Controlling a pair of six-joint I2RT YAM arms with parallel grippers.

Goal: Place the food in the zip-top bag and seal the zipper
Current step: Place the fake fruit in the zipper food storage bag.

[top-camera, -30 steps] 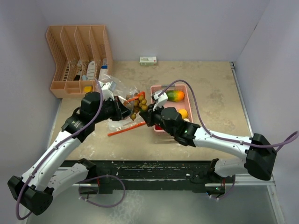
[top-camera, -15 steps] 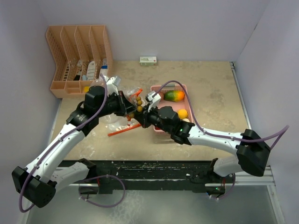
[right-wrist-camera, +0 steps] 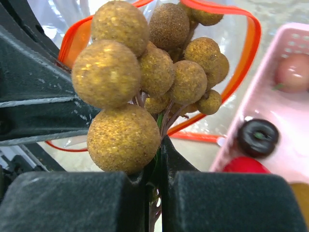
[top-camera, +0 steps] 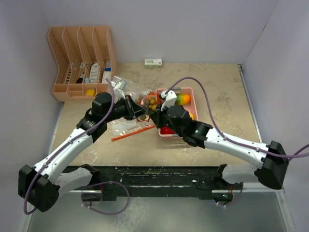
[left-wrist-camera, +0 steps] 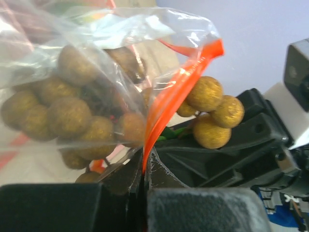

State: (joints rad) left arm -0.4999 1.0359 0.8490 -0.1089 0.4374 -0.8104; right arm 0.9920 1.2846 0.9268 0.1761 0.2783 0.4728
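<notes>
My left gripper (top-camera: pixel 140 112) is shut on the orange zipper rim (left-wrist-camera: pixel 164 104) of the clear zip-top bag (top-camera: pixel 121 124) and holds its mouth up and open. My right gripper (top-camera: pixel 153 111) is shut on the stem of the cluster of small tan balls (top-camera: pixel 152 101), which it holds at the bag's mouth (right-wrist-camera: pixel 245 53). In the left wrist view most of the cluster (left-wrist-camera: pixel 63 116) shows through the plastic and three balls (left-wrist-camera: pixel 210 113) stick out. The mango (top-camera: pixel 182 99), red apple (top-camera: pixel 167 130), lemon (top-camera: pixel 189 116) and a dark ball (right-wrist-camera: pixel 258 137) lie in the pink basket (top-camera: pixel 185 90).
A peach desk organizer (top-camera: pixel 79 58) stands at the back left. A small white and green box (top-camera: pixel 153 62) lies at the back wall. A separate orange strip (top-camera: pixel 133 133) lies on the table in front of the left gripper.
My left gripper has moved slightly away from me and to the right, toward the basket. The bag's mouth has moved to the right and the cluster has gone with the right gripper into the opening.
</notes>
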